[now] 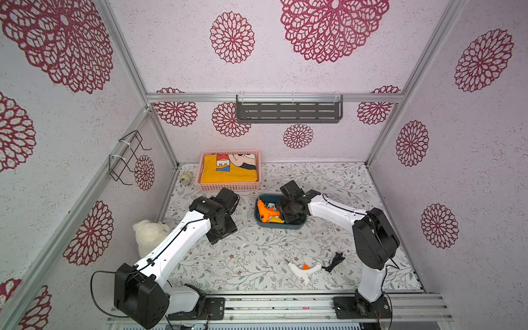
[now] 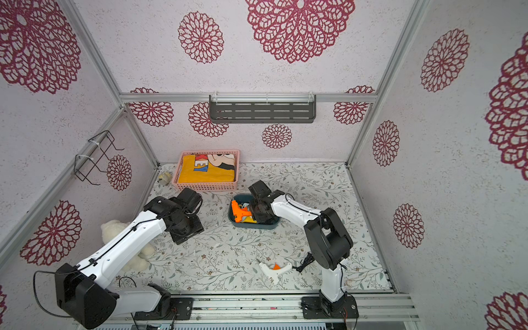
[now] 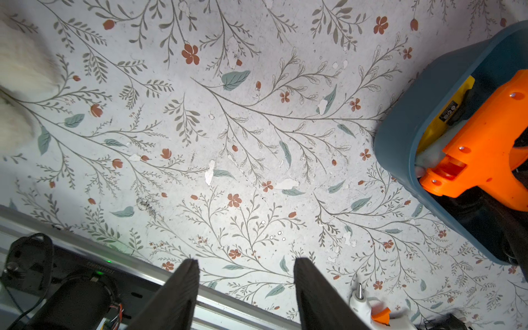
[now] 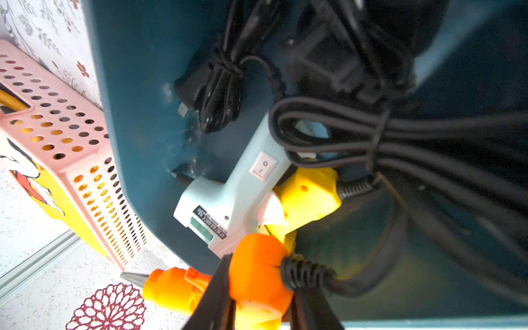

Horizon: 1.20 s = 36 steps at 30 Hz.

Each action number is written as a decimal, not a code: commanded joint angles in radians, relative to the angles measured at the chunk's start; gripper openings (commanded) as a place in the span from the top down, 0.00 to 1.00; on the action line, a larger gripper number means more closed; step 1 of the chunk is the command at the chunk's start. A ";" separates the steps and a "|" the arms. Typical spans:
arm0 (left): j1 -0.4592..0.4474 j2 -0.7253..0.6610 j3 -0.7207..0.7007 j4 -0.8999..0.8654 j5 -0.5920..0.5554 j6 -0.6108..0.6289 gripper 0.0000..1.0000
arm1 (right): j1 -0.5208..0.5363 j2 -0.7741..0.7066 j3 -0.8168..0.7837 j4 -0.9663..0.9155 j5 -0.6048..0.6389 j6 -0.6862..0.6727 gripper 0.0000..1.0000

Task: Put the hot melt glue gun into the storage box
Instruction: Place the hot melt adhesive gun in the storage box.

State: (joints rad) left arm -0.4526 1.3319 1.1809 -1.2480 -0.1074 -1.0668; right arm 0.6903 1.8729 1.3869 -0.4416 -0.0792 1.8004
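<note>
Right pincer [image 4: 258,288] clamped tight on the handle butt of the orange plastic hot melt glue gun [image 1: 267,212], right at the exit of its ribbed black cord. Gun already within the outline of the dark teal-blue rounded plastic storage box [image 1: 283,227], riding high on a pale blue glue gun [image 4: 228,205] and a yellow glue gun [image 4: 308,197], amid bundled black cords [image 4: 400,137]. Left pincer [image 3: 247,265] about half open, holding nothing, hovering over the bare floral tabletop [image 3: 200,128] beside the box.

Lower before letting go. Judging by the right wrist view, nozzle close to the box wall, perhaps over it, so nudge toward the box's middle first. Open only with the body resting on the pile, never mid-air. Then lift straight up, minding the cord beside the fingers to avoid dragging the gun back out. Leave the left arm parked, clear of the box. Probably next in line: the white plastic glue gun [image 1: 303,268] with orange trigger, lying near the tabletop's front edge.
</note>
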 commanded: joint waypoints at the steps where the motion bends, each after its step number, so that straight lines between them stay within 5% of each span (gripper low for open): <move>1: 0.009 -0.017 -0.010 -0.011 -0.017 -0.004 0.39 | -0.001 -0.009 -0.012 0.012 -0.015 0.025 0.78; 16: 0.009 0.025 0.015 -0.002 -0.005 0.010 0.39 | -0.015 -0.120 -0.087 0.012 0.014 -0.012 0.34; 28: 0.009 0.058 0.068 -0.010 0.001 0.021 0.38 | -0.012 -0.222 -0.004 -0.055 0.034 -0.176 0.21; 36: -0.087 0.112 0.133 -0.019 0.019 0.042 0.38 | -0.018 -0.495 -0.184 -0.159 0.110 -0.360 0.21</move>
State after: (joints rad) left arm -0.4908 1.4158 1.2865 -1.2560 -0.0990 -1.0401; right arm 0.6788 1.4841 1.2514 -0.5125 -0.0338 1.5551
